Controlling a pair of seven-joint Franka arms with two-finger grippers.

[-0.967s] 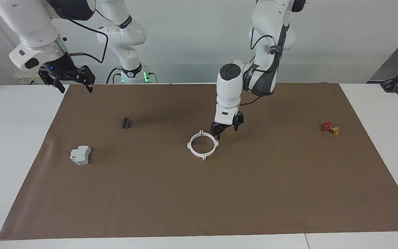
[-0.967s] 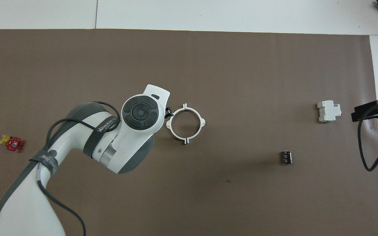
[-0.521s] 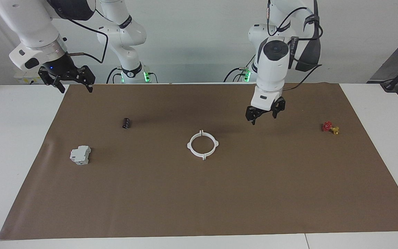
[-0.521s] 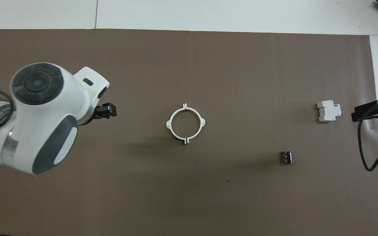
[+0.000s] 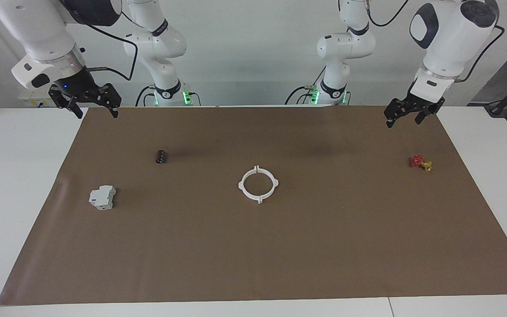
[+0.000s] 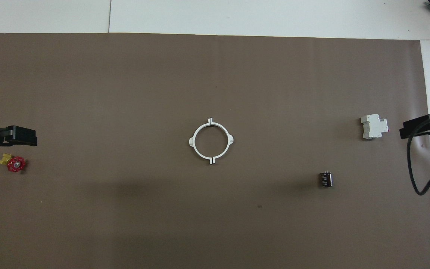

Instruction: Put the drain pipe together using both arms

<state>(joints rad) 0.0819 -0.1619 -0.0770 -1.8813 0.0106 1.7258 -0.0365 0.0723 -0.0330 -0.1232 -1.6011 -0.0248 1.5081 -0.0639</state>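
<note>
On my brown paper mat [image 5: 280,255] sit a blocky grey-white plastic box [image 5: 102,197] and a small black cylinder [image 5: 160,156] toward my right arm's end, and a small red-and-yellow valve [image 5: 420,162] toward my left arm's end.

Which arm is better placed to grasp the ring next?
Left, probably, by a little. Its tool hangs over the mat edge above the valve, somewhat closer to the ring than the right tool, which waits over the mat's opposite edge.
</note>
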